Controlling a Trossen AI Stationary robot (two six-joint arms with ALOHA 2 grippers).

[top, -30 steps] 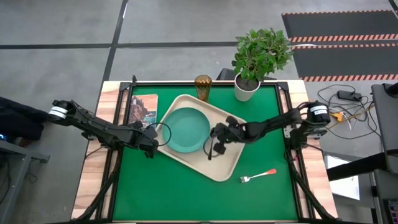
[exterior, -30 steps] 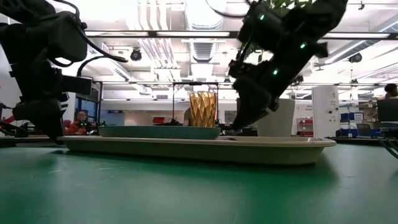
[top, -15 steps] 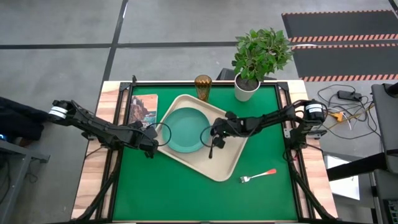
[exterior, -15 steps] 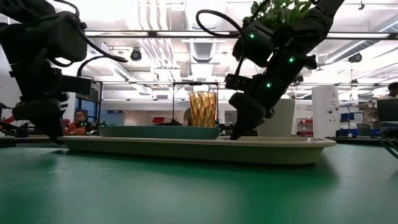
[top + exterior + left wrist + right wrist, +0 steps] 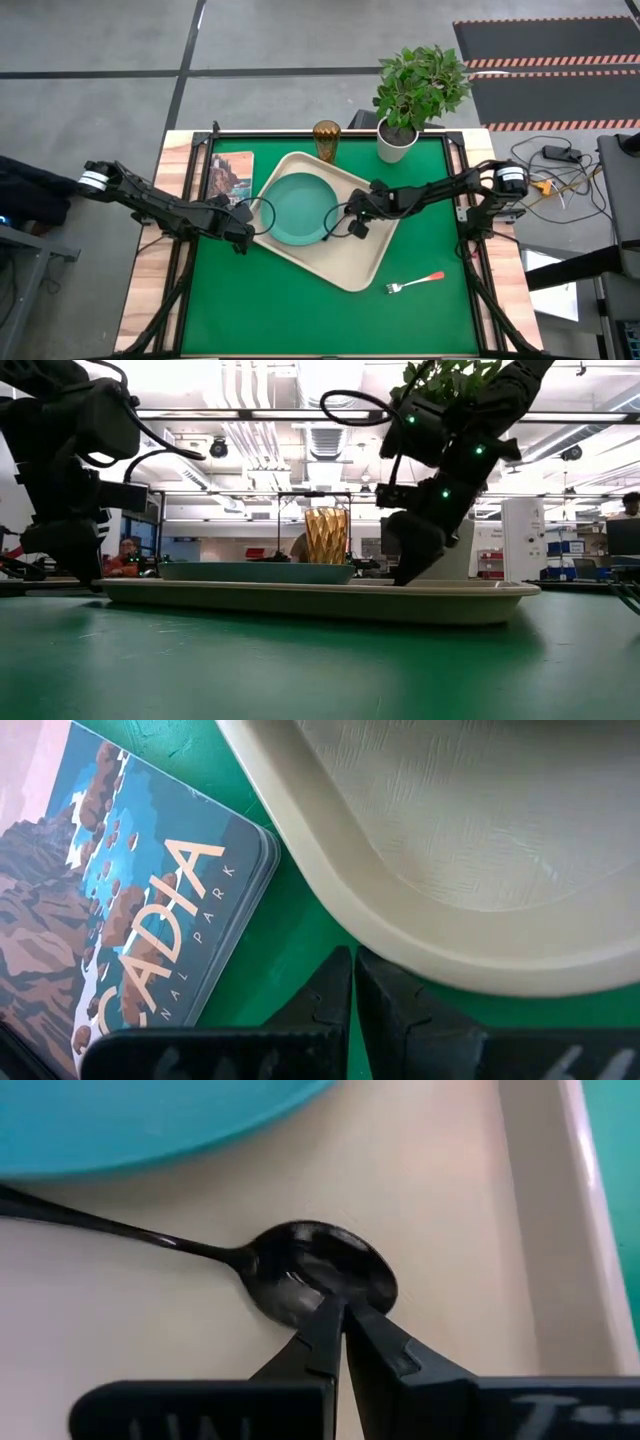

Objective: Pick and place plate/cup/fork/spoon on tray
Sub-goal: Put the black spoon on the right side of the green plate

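The teal plate lies on the cream tray. The dark spoon lies flat on the tray floor beside the plate. My right gripper is shut, with its tips at the spoon's bowl. The amber cup stands on the mat beyond the tray's far edge. The red-handled fork lies on the mat near the tray's right corner. My left gripper is shut and low on the mat, between the book and the tray's left rim. I cannot tell if it touches the rim. My right gripper's shut fingertips rest against the side edge of the spoon's bowl, slanting down from the table's right. The spoon lies flat on the tray, its handle running along the plate's edge. I cannot tell whether the fingers pinch the bowl.
A picture-covered book lies left of the tray. A white pot with a green plant stands at the far edge, right of the cup. Bare green mat stretches along the near side.
My right gripper has moved a little toward the table's right edge, staying low over the tray floor beside the plate.
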